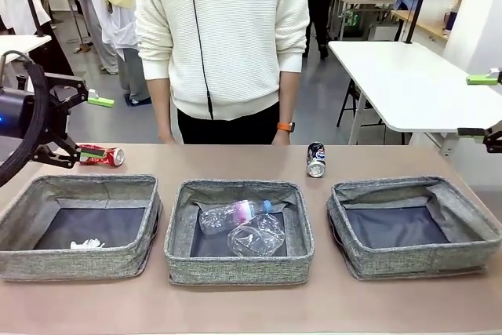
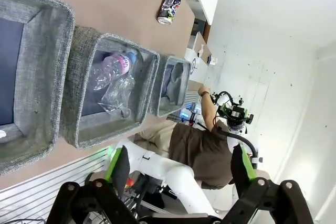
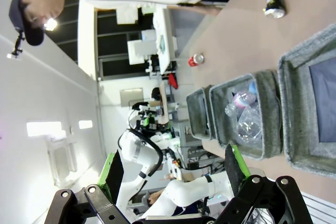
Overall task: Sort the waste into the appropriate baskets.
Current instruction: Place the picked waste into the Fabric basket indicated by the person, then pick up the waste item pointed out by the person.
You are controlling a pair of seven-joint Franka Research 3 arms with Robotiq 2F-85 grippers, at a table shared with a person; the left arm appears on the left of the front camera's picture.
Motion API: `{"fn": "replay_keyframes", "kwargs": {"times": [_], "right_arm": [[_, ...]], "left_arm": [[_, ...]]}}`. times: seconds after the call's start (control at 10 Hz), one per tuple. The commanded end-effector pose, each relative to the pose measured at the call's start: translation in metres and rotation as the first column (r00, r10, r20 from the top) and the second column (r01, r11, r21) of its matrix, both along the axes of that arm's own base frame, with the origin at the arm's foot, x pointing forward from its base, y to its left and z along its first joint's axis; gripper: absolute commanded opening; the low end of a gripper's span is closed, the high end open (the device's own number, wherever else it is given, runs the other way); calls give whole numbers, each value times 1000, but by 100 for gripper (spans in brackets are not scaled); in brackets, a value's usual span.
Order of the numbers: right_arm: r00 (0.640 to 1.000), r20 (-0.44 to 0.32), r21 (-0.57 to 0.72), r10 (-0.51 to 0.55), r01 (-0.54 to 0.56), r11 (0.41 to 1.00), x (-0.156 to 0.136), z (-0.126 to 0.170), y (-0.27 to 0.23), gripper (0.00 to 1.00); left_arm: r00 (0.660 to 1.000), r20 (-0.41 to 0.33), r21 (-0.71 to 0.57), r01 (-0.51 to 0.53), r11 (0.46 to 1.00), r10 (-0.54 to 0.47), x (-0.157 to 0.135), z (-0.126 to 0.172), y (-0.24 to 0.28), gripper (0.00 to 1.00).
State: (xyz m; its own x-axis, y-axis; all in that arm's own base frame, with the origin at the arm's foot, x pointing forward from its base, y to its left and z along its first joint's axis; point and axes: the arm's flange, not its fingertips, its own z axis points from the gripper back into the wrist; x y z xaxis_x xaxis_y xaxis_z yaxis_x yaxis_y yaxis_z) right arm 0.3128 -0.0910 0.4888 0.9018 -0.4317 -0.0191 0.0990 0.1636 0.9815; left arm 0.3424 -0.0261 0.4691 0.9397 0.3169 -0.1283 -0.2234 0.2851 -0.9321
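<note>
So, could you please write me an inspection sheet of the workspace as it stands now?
Surface: brown table with three baskets in a row.
Job's things: crumpled white paper in the left basket; bottle and clear cup in the middle basket; right basket holds nothing; crushed red can and dark can lie on the table beyond the baskets.
Clutter: nothing seen.
Grippers: left gripper and right gripper both open, holding nothing.
Cables: thin black lead hanging down the person's sweater.
Surroundings: person standing at the far edge; white table behind, on the right.
</note>
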Motion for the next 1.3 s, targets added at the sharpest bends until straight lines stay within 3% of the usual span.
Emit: {"fn": "replay_keyframes", "kwargs": {"times": [0.0, 1.2], "right_arm": [[1000, -1, 0, 5, -5, 1000, -1, 3, -2, 100], [1000, -1, 0, 5, -5, 1000, -1, 3, -2, 100]], "left_arm": [[1000, 19, -14, 2, 1000, -1, 2, -1, 3, 100], [1000, 19, -14, 2, 1000, -1, 2, -1, 3, 100]]}}
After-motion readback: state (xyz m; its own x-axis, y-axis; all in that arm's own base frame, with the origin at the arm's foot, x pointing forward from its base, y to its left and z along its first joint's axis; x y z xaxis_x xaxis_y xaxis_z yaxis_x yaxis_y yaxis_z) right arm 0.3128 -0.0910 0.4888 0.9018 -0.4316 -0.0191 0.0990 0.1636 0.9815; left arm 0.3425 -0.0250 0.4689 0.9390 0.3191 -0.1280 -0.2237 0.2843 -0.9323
